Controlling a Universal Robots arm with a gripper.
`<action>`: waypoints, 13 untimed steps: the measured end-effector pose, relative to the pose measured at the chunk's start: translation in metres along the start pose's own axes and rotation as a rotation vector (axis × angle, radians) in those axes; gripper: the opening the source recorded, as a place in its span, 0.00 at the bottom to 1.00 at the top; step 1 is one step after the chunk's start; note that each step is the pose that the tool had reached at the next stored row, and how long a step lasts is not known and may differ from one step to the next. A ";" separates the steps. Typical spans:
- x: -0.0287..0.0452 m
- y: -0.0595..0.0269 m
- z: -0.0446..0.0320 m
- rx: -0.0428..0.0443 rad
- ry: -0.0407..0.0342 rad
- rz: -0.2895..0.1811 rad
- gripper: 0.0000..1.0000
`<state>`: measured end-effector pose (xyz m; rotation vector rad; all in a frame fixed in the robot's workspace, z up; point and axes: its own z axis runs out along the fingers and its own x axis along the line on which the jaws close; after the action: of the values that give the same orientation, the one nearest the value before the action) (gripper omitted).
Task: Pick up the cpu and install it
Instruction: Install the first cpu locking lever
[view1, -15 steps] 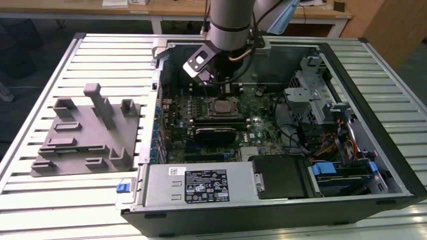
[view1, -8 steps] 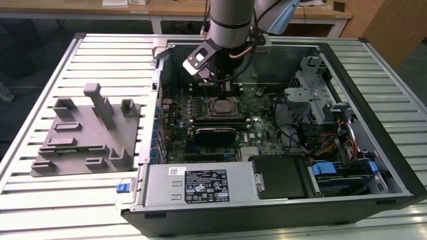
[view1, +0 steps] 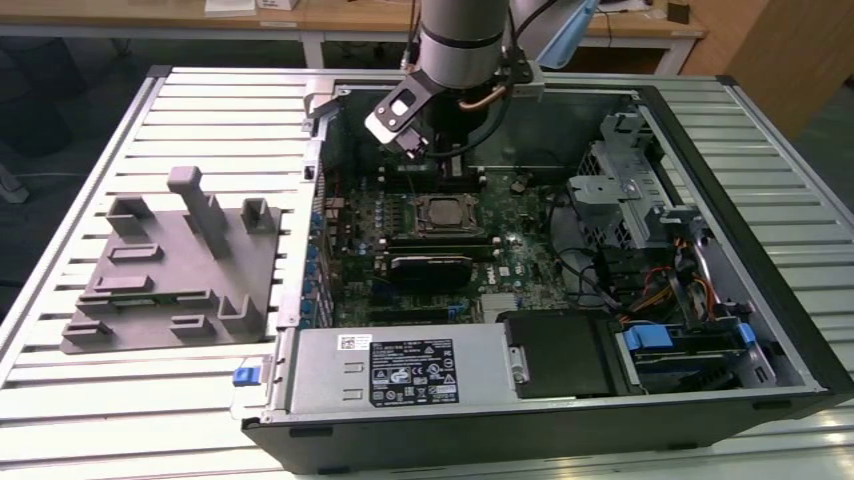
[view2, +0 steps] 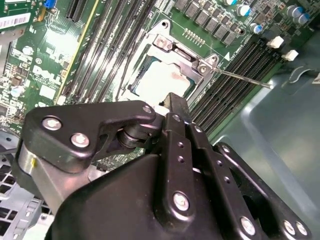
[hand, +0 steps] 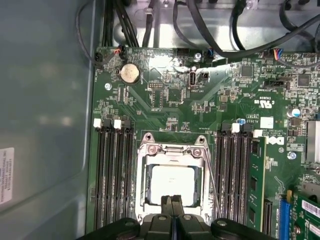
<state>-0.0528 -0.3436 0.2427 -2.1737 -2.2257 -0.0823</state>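
Cpu (hand: 172, 182) sits flat in the socket (hand: 145, 150) on the board (hand: 200, 100), inside the case (view1: 747, 400). Its pale top shows thru the frame window, edges look square w/ the frame. Claw (hand: 172, 200) hangs just above one edge of the cpu, fingers pressed together, nothing pinched btwn them. In the second wrist view the tips sit over the chip's edge; can't tell if they touch it. Lever (view2: 240, 77) sticks out sideways over the RAM slots (hand: 112, 175) and looks unhooked, so prob. the cpu is placed but not locked. Tray (view1: 174, 280) is on the table (view1: 80, 400), beside the case on the exterior view's left.

Risks, my read:
- Claw is v. close to the chip. A drop straight down w/ closed tips could load one edge, tilt the cpu & bend socket pins.
- Lever is loose. A sideways brush from the claw could snag the wire, jolt the frame & shift the cpu.
- If the cpu isn't fully keyed in (can't tell), clamping would crush contacts.
- Tight space. Case wall & slots are near, so the arm could clip them.
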 end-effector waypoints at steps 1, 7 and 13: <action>0.0001 0.0000 -0.0008 0.0000 0.0000 0.000 0.11; 0.0003 0.0000 -0.0039 -0.0002 0.0000 0.000 0.11; 0.0006 -0.0012 -0.0087 -0.0010 0.0004 0.000 0.11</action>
<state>-0.0542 -0.3435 0.2514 -2.1740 -2.2258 -0.0839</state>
